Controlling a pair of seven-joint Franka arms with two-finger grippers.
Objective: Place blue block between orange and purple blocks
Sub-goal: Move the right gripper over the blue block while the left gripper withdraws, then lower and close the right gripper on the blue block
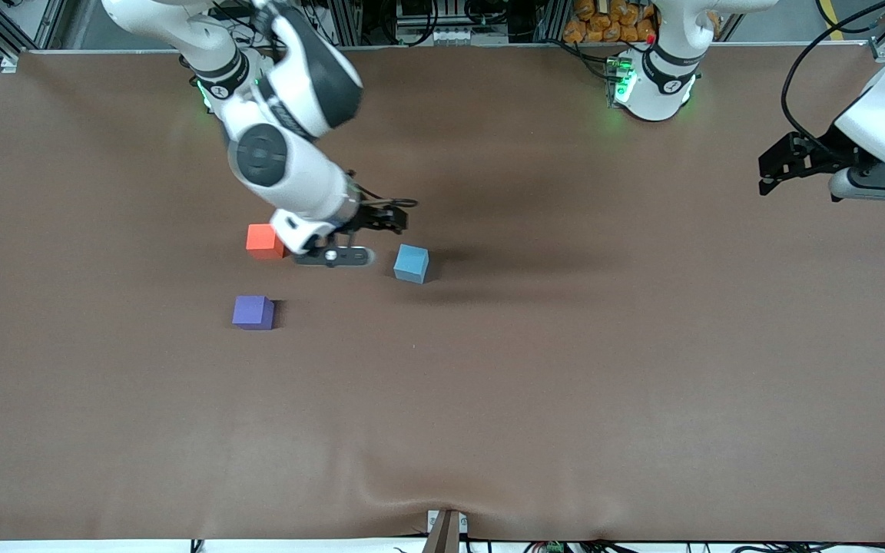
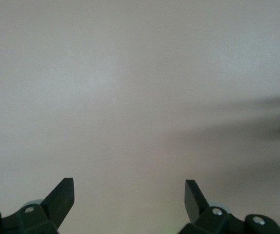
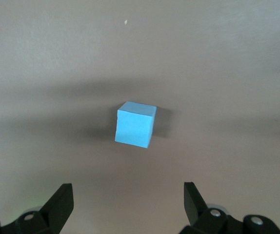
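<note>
The blue block (image 1: 411, 263) is a light sky-blue cube on the brown cloth. It also shows in the right wrist view (image 3: 135, 124), ahead of the fingertips and untouched. The orange block (image 1: 264, 240) sits toward the right arm's end of the table. The purple block (image 1: 253, 312) lies nearer to the front camera than the orange one, with a gap between them. My right gripper (image 1: 390, 219) (image 3: 128, 192) is open and empty, high over the cloth between the orange and blue blocks. My left gripper (image 1: 777, 165) (image 2: 129, 187) is open and empty, waiting over the left arm's end of the table.
The brown cloth (image 1: 565, 369) covers the whole table and has a wrinkle (image 1: 404, 491) near the edge closest to the front camera. The right arm's elbow and forearm (image 1: 289, 138) hang over the cloth above the orange block.
</note>
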